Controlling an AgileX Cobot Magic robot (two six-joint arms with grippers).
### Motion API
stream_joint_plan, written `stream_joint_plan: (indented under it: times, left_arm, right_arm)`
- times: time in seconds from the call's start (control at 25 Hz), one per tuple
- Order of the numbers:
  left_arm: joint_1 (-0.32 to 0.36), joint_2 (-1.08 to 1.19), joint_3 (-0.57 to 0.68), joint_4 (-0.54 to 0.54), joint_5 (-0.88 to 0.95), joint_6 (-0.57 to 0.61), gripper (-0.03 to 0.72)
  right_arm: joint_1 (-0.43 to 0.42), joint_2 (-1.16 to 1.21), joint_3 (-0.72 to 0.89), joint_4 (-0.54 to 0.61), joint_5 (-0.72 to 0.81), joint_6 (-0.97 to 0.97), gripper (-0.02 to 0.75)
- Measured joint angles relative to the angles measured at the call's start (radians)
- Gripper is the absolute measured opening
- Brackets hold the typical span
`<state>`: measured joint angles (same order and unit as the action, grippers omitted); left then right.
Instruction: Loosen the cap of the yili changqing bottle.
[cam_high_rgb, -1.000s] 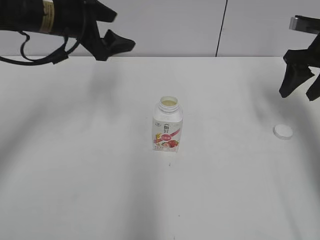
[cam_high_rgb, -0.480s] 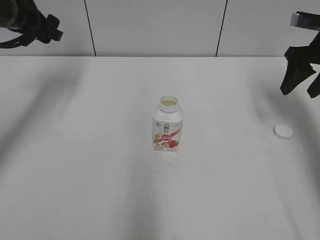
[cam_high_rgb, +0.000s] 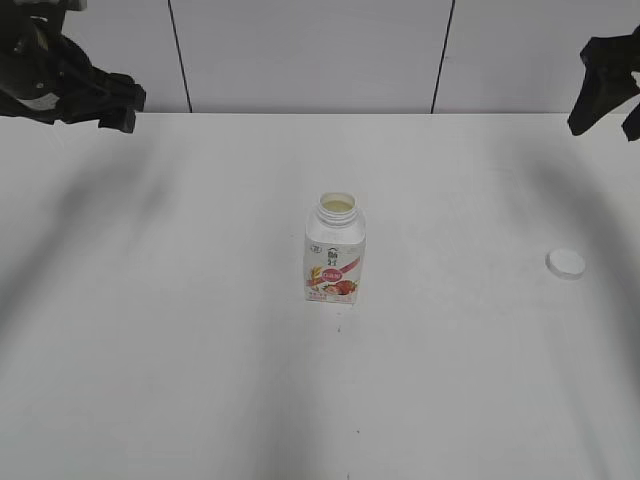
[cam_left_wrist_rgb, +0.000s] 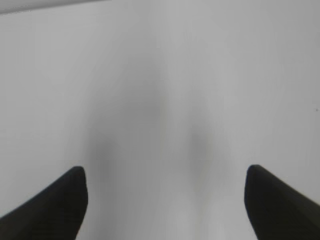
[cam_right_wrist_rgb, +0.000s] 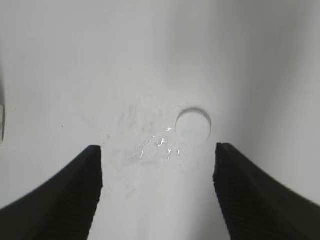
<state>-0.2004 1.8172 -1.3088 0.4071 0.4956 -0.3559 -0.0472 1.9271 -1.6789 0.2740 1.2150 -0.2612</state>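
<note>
White table (cam_high_rgb: 180, 350): cap (cam_right_wrist_rgb: 193, 125) lies ahead of right gripper's (cam_right_wrist_rgb: 157, 192) spread, empty jaws.

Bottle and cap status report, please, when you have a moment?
Left hand and right hand open, empty. Bottle upright, uncapped. Cap on table, apart. Nothing in the way.

Bright, even light, soft grey shadows stretched across the white table (cam_high_rgb: 200, 350), dark blurry fingertips (cam_left_wrist_rgb: 55, 205) in the wrist views, small shiny wet glints (cam_right_wrist_rgb: 160, 145) on the table.
</note>
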Motion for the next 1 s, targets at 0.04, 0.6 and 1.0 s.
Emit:
stream_joint_plan:
  times: [0.04,0.6,1.0]
  left_arm:
    - [0.000,0.000,-0.013,-0.036,0.038,0.023,0.585]
    - [0.000,-0.022,-0.161,-0.396,0.555,0.261,0.533]
    - [0.000,-0.201,-0.161,-0.397,0.718,0.264,0.516]
  right_arm:
    - [0.000,-0.007,-0.004,0.000,0.000,0.000,0.547]
    - [0.000,-0.224,0.090,-0.077,0.001,0.047,0.546]
    - [0.000,-0.552,0.421,-0.087,0.002,0.086,0.546]
